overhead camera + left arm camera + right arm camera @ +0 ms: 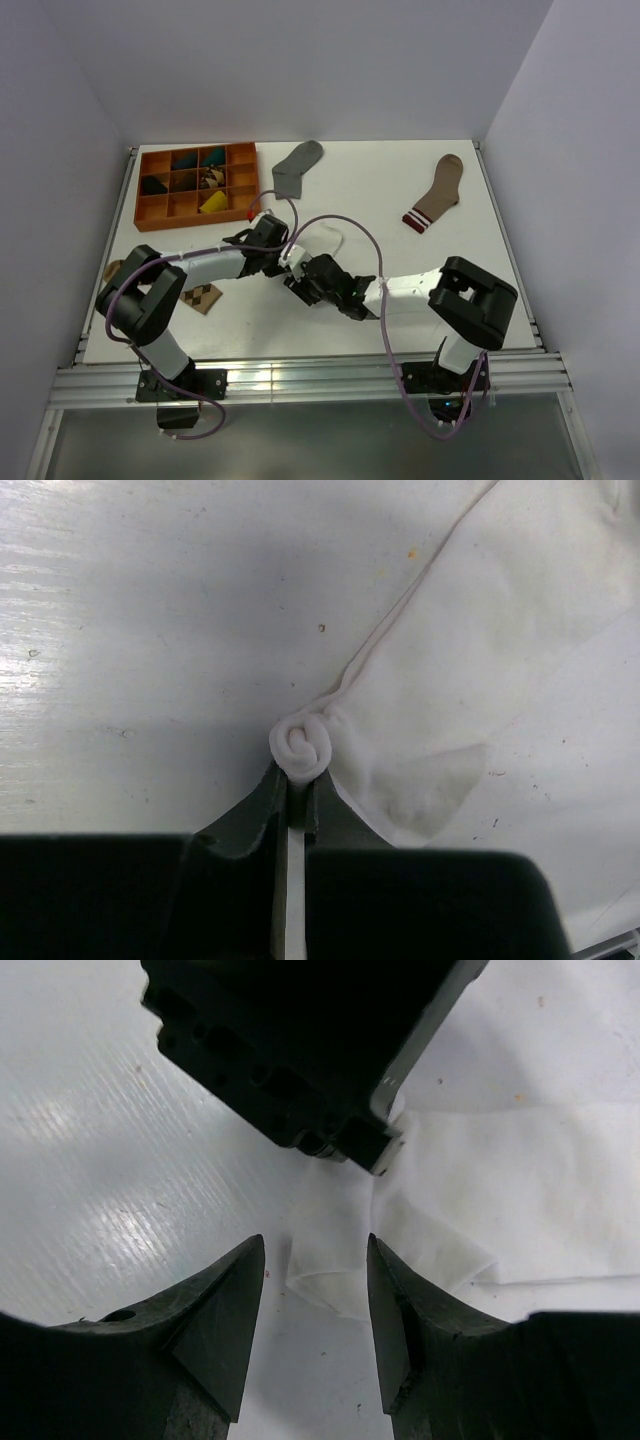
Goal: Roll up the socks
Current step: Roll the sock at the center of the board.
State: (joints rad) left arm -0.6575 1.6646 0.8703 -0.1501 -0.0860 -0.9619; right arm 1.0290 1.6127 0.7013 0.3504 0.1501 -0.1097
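A white sock (480, 670) lies flat on the table, one corner twisted into a small tight roll (300, 745). My left gripper (297, 780) is shut on that roll. My right gripper (315, 1250) stands open just in front of the sock's near edge (335, 1280), which lies between its fingers without touching them. The left gripper's black body (300, 1050) is right beyond it. From above, both grippers meet at the table's middle (290, 260) and mostly cover the white sock (328, 240). A grey sock (298, 165) lies flat at the back.
An orange compartment tray (160, 212) holding small items stands at the back left. A brown sock with a striped cuff (437, 192) lies at the back right. A diamond-patterned sock (205, 297) lies under my left arm. Purple cables loop over both arms.
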